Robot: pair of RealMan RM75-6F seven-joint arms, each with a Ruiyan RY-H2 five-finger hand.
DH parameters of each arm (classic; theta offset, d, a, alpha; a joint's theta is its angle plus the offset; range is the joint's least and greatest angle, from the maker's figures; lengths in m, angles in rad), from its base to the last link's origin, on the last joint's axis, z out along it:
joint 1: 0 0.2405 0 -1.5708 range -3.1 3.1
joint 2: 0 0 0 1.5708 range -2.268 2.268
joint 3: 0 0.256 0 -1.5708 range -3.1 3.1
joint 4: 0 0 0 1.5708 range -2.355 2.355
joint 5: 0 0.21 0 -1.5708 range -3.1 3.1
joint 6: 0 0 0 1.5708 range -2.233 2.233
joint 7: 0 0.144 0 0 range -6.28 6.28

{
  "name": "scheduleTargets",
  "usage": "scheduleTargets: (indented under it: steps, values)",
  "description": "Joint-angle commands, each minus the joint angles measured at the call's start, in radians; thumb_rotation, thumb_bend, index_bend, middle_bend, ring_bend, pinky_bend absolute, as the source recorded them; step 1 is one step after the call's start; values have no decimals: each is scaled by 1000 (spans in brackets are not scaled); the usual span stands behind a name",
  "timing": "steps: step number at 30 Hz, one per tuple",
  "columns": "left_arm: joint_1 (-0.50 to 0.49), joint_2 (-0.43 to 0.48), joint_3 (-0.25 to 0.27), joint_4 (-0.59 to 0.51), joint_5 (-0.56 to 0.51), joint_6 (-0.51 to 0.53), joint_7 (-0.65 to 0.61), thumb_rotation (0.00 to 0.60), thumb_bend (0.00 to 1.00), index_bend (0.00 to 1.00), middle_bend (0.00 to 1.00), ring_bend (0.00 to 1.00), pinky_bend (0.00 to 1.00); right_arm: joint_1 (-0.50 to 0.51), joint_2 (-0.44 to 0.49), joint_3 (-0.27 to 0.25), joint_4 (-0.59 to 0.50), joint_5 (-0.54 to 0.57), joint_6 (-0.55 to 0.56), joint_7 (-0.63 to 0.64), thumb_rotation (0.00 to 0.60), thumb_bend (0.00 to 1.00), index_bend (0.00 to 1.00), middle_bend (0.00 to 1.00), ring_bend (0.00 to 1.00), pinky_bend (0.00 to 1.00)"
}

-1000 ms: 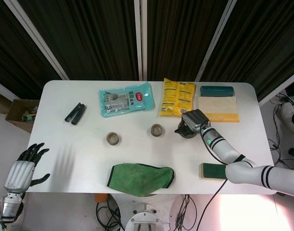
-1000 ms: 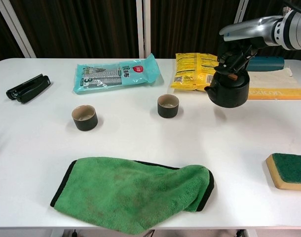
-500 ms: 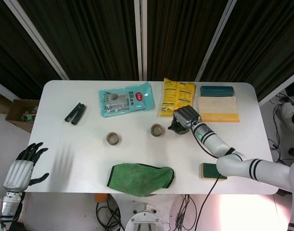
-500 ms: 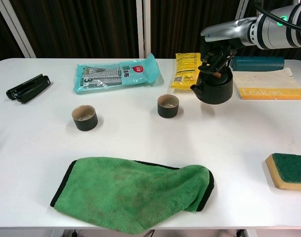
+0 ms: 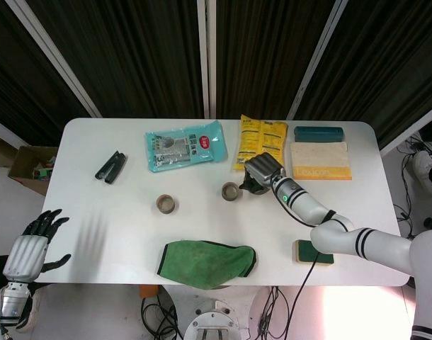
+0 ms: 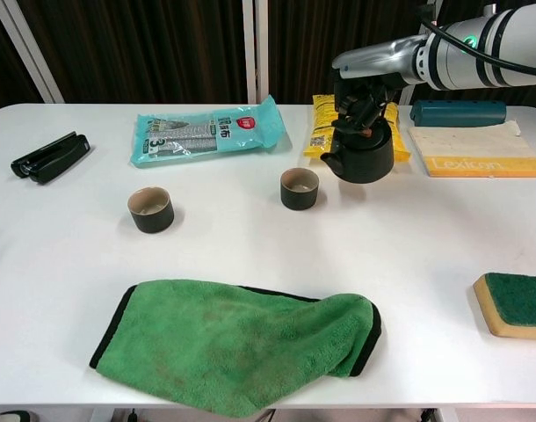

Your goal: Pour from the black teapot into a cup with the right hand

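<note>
Two views are showing the white worktop (image 6: pixel 66 264) differently: the chest view is cutting off its corners and missing the left hand (image 5: pixel 30 244), which is hanging spread and empty past the near left edge. The right hand (image 6: pixel 360 88) is gripping the round black teapot (image 6: pixel 360 158) from above, hiding its handle, just right of the small dark ceramic cup (image 6: pixel 300 188).

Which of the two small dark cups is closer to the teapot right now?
The right-hand dark cup, just left of the black teapot held by the right hand; the other dark cup sits farther left.
</note>
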Motion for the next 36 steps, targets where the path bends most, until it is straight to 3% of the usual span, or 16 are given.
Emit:
scheduleTargets:
  steps: [1,15,36]
  values:
    - [0,0,0,1,-1,-1,-2,600,130,212,86,74,226,8,-11,2,14,-7,-4,-1,590,538,1000,1000,968,538]
    - [1,-8,-1,23,-5,-2,-25,600,130,212,86,74,226,54,-55,-10,67,-15,-4,-68,600,536,1000,1000,970,542]
    - [7,-12,-2,45,-4,10,-54,600,130,212,86,74,226,106,-82,-42,67,69,22,-195,600,534,1000,1000,970,543]
